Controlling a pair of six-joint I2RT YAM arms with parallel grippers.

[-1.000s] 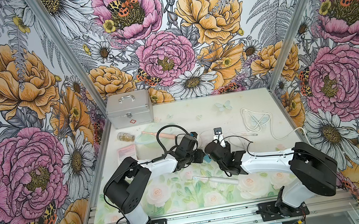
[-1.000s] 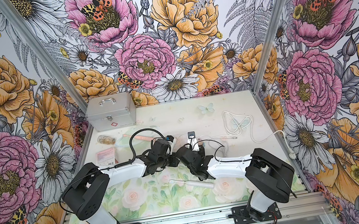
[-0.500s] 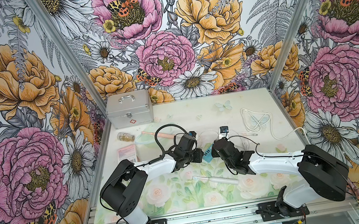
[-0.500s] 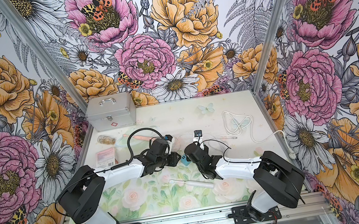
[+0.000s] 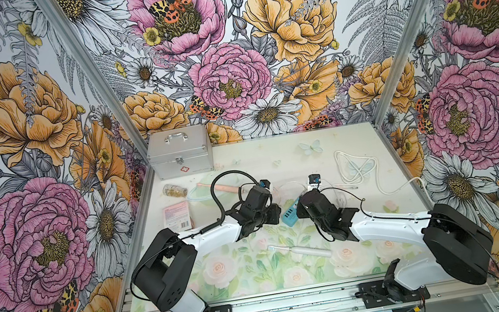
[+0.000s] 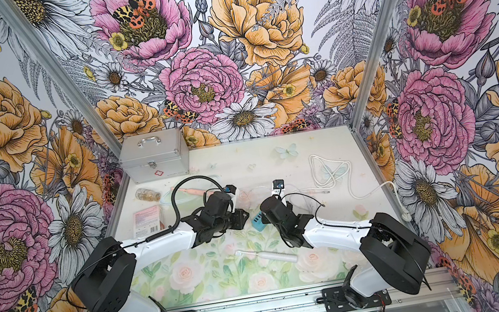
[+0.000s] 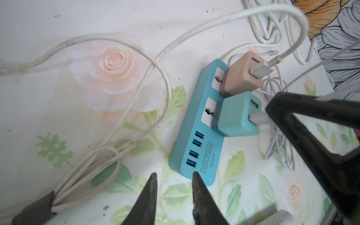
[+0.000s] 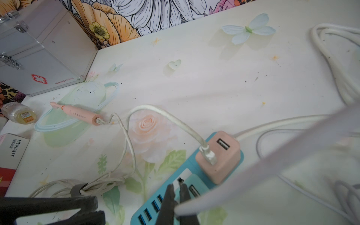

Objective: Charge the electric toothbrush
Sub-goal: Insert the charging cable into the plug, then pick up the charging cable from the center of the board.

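Right tool (image 8: 176,187) is pinching the thin white cable (image 8: 253,171); left tool (image 7: 174,173), narrowly parted, is empty near the end of the blue plastic power strip (image 7: 196,140).

**Even light, blur close to the lens**

Bright, diffuse light falls from above and shadows are faint. Both top views are sharp, with the walls (image 5: 36,128) bowed at the edges. In the right wrist view the white cable (image 8: 272,161) near the lens smears out of focus.

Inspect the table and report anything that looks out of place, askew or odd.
The white toothbrush lies flat at the front, no cable attached, while the pink toothbrush has a cable reaching its base from the pink adapter. Loose white cable sprawls at the back right. Nothing looks spilled.
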